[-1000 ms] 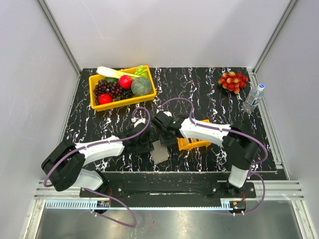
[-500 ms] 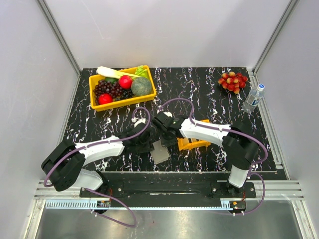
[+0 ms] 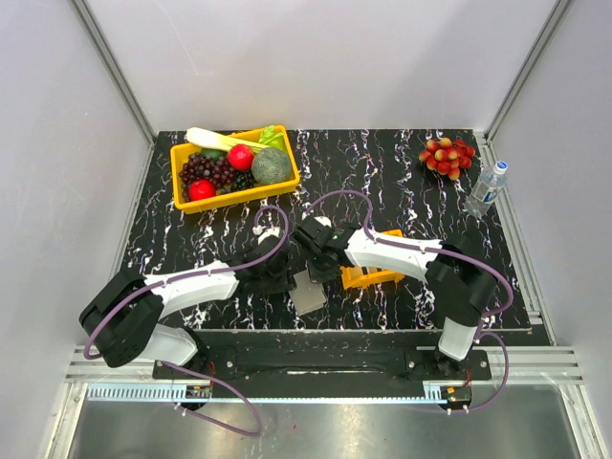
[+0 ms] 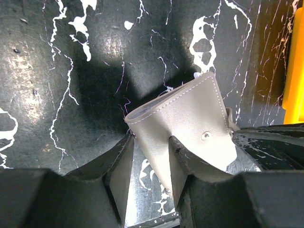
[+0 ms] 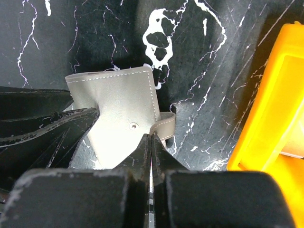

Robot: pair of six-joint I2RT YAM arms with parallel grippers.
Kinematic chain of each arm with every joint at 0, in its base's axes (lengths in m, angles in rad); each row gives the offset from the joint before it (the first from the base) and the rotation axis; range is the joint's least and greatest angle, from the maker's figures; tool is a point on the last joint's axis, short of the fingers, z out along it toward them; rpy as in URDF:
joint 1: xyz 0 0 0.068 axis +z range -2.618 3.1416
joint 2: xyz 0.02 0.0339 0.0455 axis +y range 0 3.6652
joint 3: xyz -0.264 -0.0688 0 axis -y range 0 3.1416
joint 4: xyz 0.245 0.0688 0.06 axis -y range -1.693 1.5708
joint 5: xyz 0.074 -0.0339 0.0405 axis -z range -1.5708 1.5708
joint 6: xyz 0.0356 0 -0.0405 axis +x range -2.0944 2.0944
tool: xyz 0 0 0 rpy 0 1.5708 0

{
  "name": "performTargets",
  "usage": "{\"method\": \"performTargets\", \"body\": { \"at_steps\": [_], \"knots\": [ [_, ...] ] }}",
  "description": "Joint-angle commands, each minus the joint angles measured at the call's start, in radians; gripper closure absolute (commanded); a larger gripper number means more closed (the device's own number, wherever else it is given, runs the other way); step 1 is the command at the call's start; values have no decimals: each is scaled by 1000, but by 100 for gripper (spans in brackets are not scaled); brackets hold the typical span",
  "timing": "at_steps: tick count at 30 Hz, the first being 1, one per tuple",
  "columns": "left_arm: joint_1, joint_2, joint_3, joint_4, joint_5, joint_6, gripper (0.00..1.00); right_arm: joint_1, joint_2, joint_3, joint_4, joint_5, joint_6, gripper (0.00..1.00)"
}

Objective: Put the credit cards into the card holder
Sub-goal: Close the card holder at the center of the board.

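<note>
Left wrist view showed the card holder tipped up off the black marbled table. Its taupe-grey flap rose at a slant with a small snap stud on it, and a dark shadow lay beneath it. The left gripper had its fingers apart, one on each side of the holder's near edge and gripping it. The holder's grey outside and the marbled table showed in the gap between them.

From the right wrist, the right gripper had its two fingers pressed flat together. Their tips met at the right edge of the holder, just beside the short strap tab. Whether they pinched the edge itself could not be told. The small orange tray lay close on that side, apart from the holder.

Seen from above, both arms met over the holder near the front middle of the table, with the tray just to its right. The yellow bin of fruit and vegetables sat well apart at the back left.
</note>
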Motion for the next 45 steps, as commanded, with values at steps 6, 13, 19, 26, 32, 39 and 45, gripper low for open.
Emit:
{"method": "performTargets", "body": {
  "at_steps": [6, 13, 19, 26, 32, 39, 45],
  "knots": [
    [2, 9, -11, 58, 32, 22, 62, 3, -36, -48, 112, -81, -4, 100],
    [2, 18, -9, 60, 40, 32, 62, -2, -41, -67, 143, -88, 5, 100],
    [2, 24, -9, 61, 46, 33, 63, -11, -41, -82, 162, -122, 8, 100],
    [2, 29, -9, 64, 54, 38, 63, -17, -45, -90, 178, -119, 8, 100],
    [2, 35, -8, 66, 61, 45, 64, -24, -25, -90, 187, -125, 10, 100],
    [2, 41, -9, 74, 68, 46, 64, -24, -2, -102, 204, -148, 13, 100],
    [2, 41, -6, 72, 66, 45, 64, -24, -1, -117, 205, -170, 8, 100]
  ]
}}
